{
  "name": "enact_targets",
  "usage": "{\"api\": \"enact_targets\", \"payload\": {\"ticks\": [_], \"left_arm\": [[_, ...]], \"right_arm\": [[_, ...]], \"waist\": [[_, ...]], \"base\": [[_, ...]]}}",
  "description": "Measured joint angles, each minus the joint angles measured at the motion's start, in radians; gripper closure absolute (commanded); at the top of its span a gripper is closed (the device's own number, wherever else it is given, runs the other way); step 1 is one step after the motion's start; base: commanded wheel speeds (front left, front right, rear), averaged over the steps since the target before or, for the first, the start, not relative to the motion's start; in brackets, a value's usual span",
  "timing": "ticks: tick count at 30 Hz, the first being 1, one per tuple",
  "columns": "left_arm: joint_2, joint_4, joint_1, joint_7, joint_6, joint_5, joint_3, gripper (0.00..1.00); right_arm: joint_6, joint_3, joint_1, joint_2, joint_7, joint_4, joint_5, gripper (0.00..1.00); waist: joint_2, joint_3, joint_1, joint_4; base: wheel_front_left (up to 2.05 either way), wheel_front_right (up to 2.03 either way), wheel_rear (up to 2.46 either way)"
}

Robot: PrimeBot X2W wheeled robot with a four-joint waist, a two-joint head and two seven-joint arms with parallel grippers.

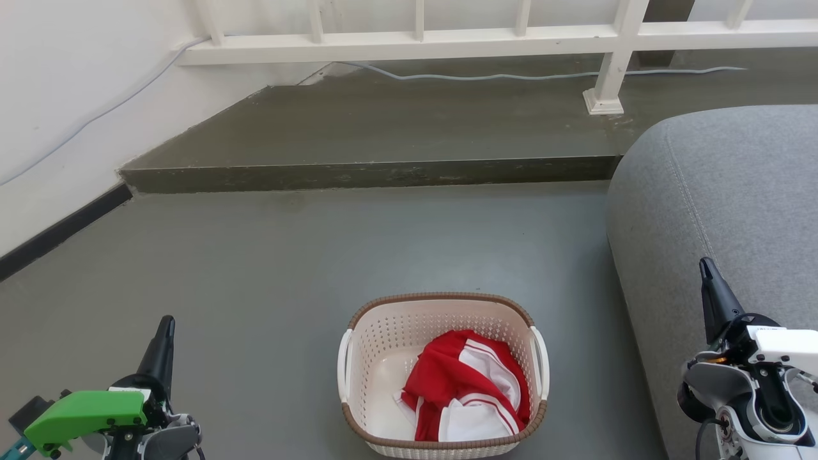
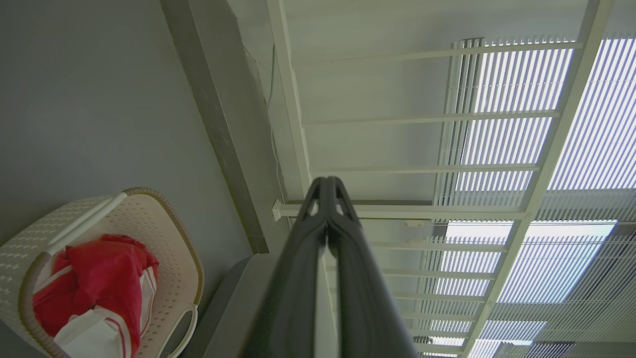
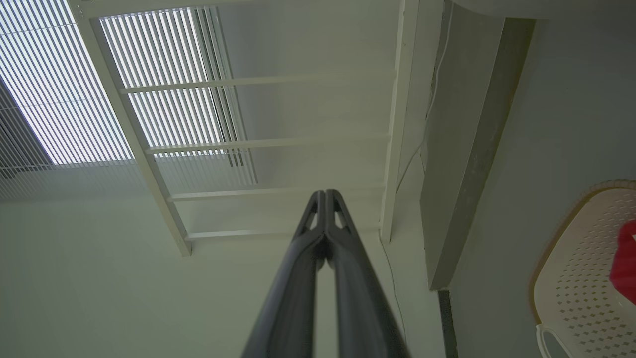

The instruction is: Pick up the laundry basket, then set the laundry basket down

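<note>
A: Where's the laundry basket [image 1: 441, 298] rn?

B: Upright on the grey floor [image 1: 287, 255], at 6 o'clock in our head view, w/ nothing holding it. A red-and-white garment [image 1: 466, 383] is bunched inside twd the basket's 4 o'clock, so the weight's prob off-centre.

A: Handles?

B: White side handles at its 9 [image 1: 345, 364] and its 3 [image 1: 542, 361], both free.

A: And our hands?

B: The left gripper [image 1: 166, 326] sits approx 9 o'clock from the basket, well apart from it. The right gripper [image 1: 706, 268] is approx 2 o'clock, also well apart, in front of the grey sofa [image 1: 735, 191]. Both wrist views show the fingers pressed together, clamped on nothing.

A: So which step are we in?

B: We can't settle it. A basket standing on the floor w/ both hands empty and off to the sides fits us being abt to go for it. It fits equally a basket that's been lifted and put back down.

A: What holds either way?

B: Our judgement: this thing wants both handles carried level. The perforated walls look thin and the load sits to one side, so one-sided force would likely tip it. The sofa also crowds our right arm, so any motion there needs care re the cushion. The step [image 1: 370, 172] at 12 is well clear.
</note>
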Motion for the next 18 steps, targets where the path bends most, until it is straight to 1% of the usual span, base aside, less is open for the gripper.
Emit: {"api": "enact_targets", "payload": {"ticks": [18], "left_arm": [[-0.001,0.0,0.0,0.001,0.0,0.0,0.001,1.0]], "right_arm": [[0.0,-0.001,0.0,0.0,0.0,0.0,0.0,1.0]], "waist": [[0.0,0.0,0.0,0.0]], "base": [[0.0,0.0,0.0]]}}
